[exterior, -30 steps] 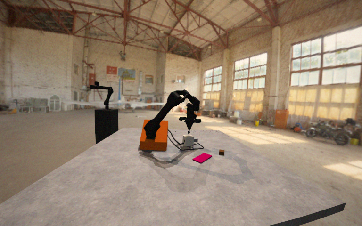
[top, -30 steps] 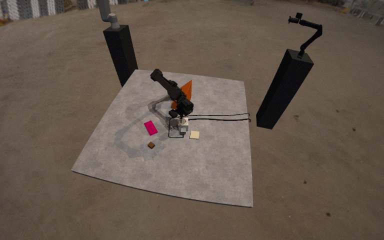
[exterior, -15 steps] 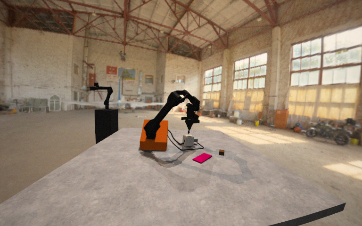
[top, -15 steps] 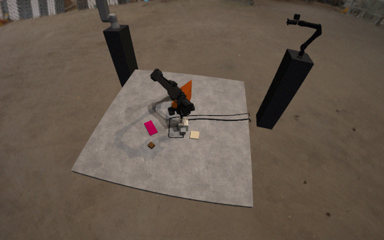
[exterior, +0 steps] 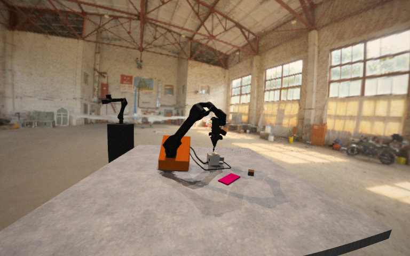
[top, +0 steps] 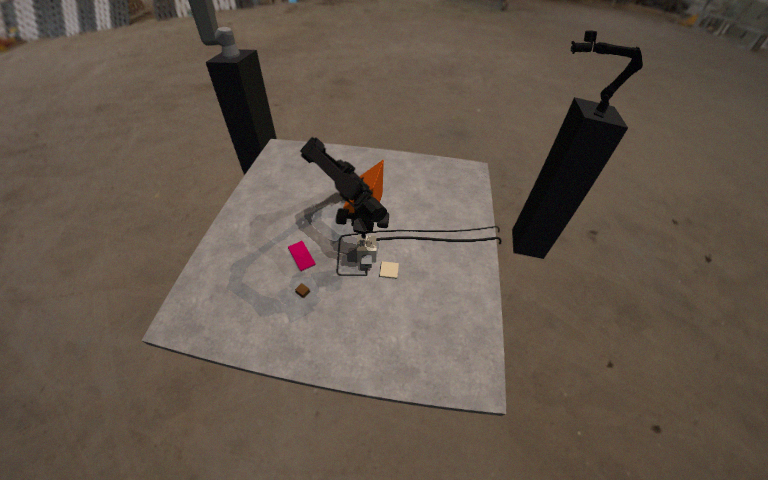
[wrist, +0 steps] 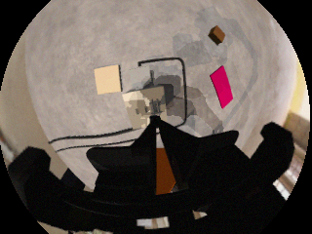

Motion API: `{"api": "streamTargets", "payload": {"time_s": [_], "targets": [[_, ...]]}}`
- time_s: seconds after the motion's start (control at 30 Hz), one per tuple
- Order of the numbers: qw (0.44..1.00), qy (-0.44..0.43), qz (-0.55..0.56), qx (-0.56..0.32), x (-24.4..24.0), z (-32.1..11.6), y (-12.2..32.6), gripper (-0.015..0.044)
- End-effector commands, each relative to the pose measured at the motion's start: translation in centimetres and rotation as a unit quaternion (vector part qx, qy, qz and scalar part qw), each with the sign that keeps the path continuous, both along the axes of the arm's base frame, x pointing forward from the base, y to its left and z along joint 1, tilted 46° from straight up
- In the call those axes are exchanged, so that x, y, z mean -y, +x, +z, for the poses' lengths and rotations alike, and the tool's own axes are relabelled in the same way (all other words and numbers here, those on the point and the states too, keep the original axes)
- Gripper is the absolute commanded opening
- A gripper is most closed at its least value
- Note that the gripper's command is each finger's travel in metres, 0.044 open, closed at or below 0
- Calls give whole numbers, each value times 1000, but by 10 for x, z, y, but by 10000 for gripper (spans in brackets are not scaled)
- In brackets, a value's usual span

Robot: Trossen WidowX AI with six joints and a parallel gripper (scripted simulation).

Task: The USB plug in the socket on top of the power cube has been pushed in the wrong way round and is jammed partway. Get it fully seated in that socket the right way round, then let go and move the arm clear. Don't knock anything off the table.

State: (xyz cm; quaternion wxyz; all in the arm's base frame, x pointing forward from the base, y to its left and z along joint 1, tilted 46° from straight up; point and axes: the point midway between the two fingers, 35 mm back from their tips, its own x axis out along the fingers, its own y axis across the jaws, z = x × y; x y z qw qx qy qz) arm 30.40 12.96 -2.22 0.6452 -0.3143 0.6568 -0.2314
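The light grey power cube (top: pixel 368 252) (exterior: pixel 213 160) (wrist: pixel 131 98) stands on the table. My gripper (top: pixel 363 234) (exterior: pixel 213 148) (wrist: pixel 156 123) points down, its tips just above the cube's top. It is shut on the USB plug, which is tiny and mostly hidden at the tips. In the wrist view small grey details show on the cube top just beyond the tips. Which way round the plug is turned, and whether its end touches the socket, I cannot tell. A grey block (top: pixel 366 260) (exterior: pixel 221 159) with a black cord sits at the cube's side.
Two black cables (top: pixel 436 239) run from the cube area to the table's edge. A cream tile (top: pixel 389 270) (wrist: pixel 107 79), a pink slab (top: pixel 301 255) (exterior: pixel 229 178) (wrist: pixel 222 88) and a brown block (top: pixel 302 290) (exterior: pixel 251 172) (wrist: pixel 216 35) lie nearby. An orange block (top: pixel 375 183) (exterior: pixel 184 151) stands by the arm's base.
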Motion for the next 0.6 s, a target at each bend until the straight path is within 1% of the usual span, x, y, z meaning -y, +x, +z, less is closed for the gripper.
{"api": "streamTargets", "payload": {"time_s": [0.0,0.27,0.57], "targets": [[998,2,-42,42,0,0,0,0],[987,5,-115,116,0,0,0,0],[961,8,-195,197,0,0,0,0]]}}
